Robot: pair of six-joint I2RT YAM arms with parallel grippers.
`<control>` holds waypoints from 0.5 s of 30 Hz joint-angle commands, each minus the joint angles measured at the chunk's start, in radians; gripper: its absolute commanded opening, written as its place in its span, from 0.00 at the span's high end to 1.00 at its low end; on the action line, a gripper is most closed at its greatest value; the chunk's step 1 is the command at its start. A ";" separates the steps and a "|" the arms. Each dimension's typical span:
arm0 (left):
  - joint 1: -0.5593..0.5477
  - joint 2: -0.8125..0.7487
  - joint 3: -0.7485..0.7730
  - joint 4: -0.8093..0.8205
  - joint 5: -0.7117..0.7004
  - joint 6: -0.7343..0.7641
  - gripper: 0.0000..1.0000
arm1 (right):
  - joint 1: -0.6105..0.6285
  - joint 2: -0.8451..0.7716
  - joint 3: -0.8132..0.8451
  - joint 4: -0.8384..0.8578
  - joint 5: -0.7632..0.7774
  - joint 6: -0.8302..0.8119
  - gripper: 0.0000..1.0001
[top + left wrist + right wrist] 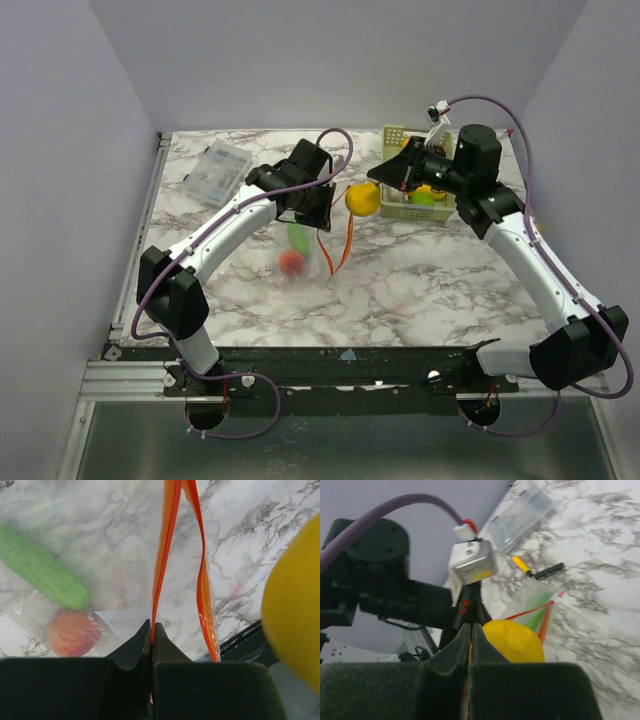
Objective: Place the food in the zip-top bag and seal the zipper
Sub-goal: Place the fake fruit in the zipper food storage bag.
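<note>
Yellow toy pear (363,199) is pinched in the closed right gripper (470,627), over the marble counter (420,270) toward its far edge. Clear crinkly zip-top bag (312,262) is held up by its orange-red zipper strip (162,555), clamped in the left gripper (151,630). Bag mouth lies just left of the pear; short leftward carry judged needed.

This looks like a robot test lab. A white and black left robot arm (225,222) and a matching right robot arm (535,265) sit on a dark metal bar (340,362) at the edge of a marble-look table (420,285). Plain grey walls (340,60) box it in, and purple cables (500,103) loop around.
</note>
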 commanded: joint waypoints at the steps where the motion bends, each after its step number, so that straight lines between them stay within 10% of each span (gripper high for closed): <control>1: -0.002 -0.020 0.009 0.021 0.088 -0.052 1.00 | 0.055 -0.031 -0.101 0.270 -0.139 0.167 1.00; 15: -0.003 -0.131 -0.046 0.072 0.115 -0.099 1.00 | 0.147 -0.004 -0.474 0.787 0.037 0.272 1.00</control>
